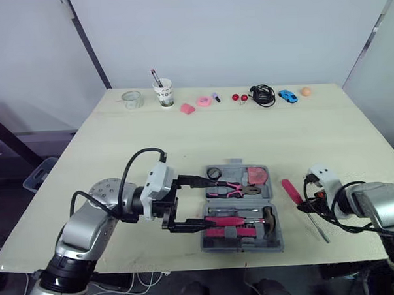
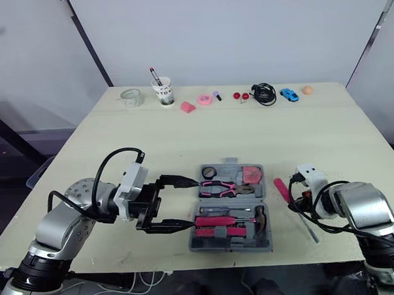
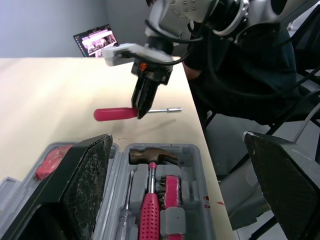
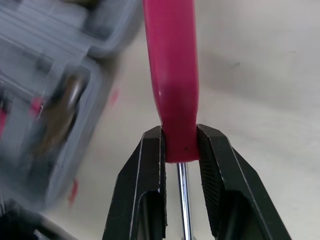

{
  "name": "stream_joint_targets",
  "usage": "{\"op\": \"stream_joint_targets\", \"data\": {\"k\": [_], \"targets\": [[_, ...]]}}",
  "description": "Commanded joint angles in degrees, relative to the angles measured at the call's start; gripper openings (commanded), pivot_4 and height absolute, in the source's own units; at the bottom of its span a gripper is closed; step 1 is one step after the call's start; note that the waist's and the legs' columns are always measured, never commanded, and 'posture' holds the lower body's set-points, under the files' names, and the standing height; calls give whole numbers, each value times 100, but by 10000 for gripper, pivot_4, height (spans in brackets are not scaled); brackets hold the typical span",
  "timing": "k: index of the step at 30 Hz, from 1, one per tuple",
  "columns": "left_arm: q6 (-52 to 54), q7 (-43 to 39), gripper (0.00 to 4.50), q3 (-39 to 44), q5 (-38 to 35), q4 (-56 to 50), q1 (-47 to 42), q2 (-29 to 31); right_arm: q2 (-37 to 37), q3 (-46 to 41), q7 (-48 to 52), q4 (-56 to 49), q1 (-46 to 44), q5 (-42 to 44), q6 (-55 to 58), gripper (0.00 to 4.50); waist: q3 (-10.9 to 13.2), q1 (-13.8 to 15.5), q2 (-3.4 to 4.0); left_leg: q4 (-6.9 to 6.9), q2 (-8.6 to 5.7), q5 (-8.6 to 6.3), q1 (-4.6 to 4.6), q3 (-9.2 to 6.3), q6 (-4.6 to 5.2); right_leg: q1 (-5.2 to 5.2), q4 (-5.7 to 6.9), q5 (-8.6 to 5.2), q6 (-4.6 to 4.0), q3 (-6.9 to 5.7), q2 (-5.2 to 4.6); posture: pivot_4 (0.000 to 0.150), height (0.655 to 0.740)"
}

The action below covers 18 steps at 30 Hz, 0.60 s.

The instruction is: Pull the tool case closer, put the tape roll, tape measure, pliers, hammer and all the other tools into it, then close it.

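Left tool (image 1: 201, 203) gapes wide, arm bent inward; right tool (image 4: 180, 135) is pinched tight, held low.

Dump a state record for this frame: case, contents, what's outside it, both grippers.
case: tool case open, both halves lying flat
in case: hammer, pliers, plus other tools
outside case: red-handled screwdriver, to the case's right
right gripper: shut on the screwdriver's handle, near where the metal shaft starts
left gripper: open, holding nothing, at the case's left side
not yet done: screwdriver into case; case closed
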Motion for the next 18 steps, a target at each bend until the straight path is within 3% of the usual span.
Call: {"op": "stream_joint_targets", "data": {"k": [1, 9, 15, 16, 18], "targets": [[-77, -98, 45000, 76, -62, 9, -179, 13, 322, -519, -798, 284, -67, -91, 126, 3772, 0, 15, 0, 0, 0, 0, -1, 0, 0, 1, -2, 0, 0, -2, 0, 1500, 7400], [-74, -122, 45000, 88, -59, 30, -200, -8, 842, -852, -1719, 412, -18, 68, 126, 3772, 0, -35, 1, -4, -1, 0, -1, -2, 0, 0, -4, 0, 2, -1, 1, 1500, 7400], [-59, -92, 45000, 119, -66, -21, -80, 14, 712, -802, -1837, -72, 148, 338, -87, 31155, 0, -32, 1, -4, -1, 0, -2, 0, 1, 0, -5, 0, 3, 0, 0, 1500, 7400], [-57, -89, 45000, 133, -69, -26, -64, 24, 473, -627, -1695, -215, 320, 424, -367, 38270, 0, -35, 1, -5, -1, 0, -2, 0, 1, 0, -5, 0, 3, 0, 0, 1500, 7400], [-46, -73, 45000, 160, -76, -36, -42, 38, 59, -343, -1448, -453, 784, 482, -1148, 44612, 1, -13, 2, -5, -1, 0, -3, -1, 1, 0, -5, 0, 3, 0, 0, 1500, 7400]]}}
